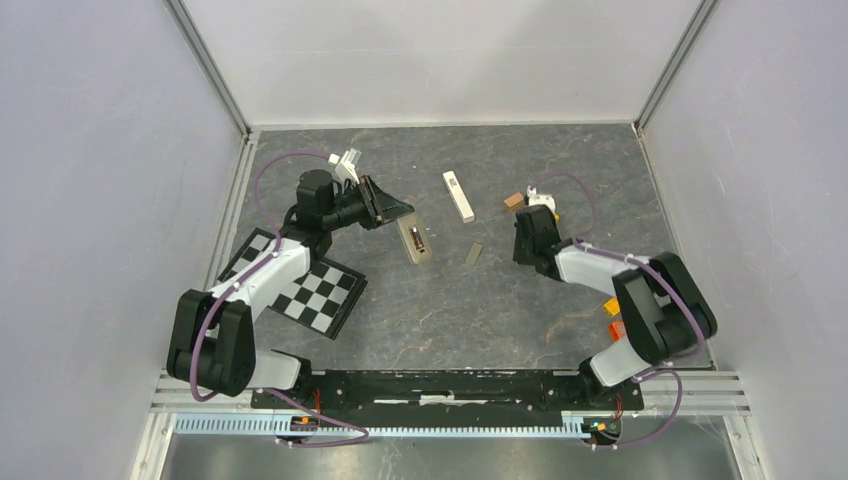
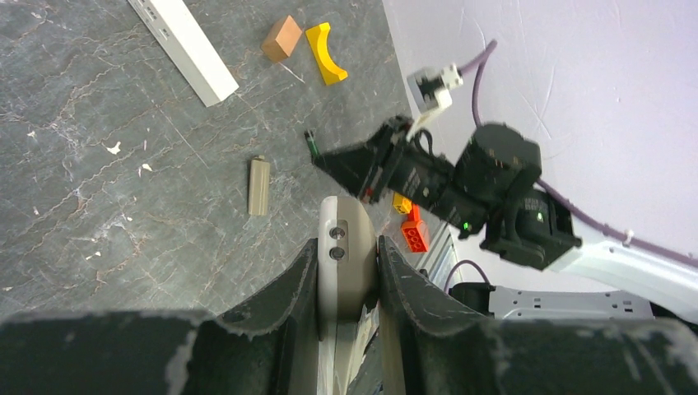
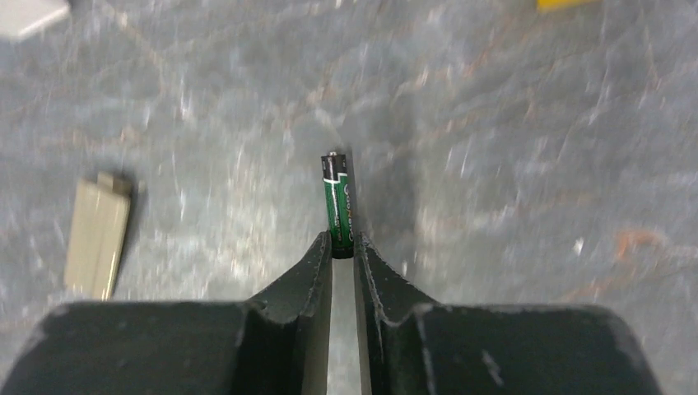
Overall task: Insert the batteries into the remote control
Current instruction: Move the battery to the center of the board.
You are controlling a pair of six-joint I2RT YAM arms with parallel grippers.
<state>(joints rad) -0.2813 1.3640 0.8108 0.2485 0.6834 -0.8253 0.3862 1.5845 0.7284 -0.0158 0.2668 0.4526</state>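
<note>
The right wrist view alone shows a green battery [image 3: 338,206] pinched by its lower end between the narrowly set tips of the right gripper [image 3: 342,248]. The left wrist view alone shows the left gripper [image 2: 346,247] clamped on the sides of the remote control [image 2: 346,220], grey back up. In the top view a small tan cover [image 1: 475,253] lies between remote control and right gripper, a white bar [image 1: 458,195] and brown block [image 1: 513,200] lie farther back, and both arms reach forward with wrists turned toward table centre.
</note>
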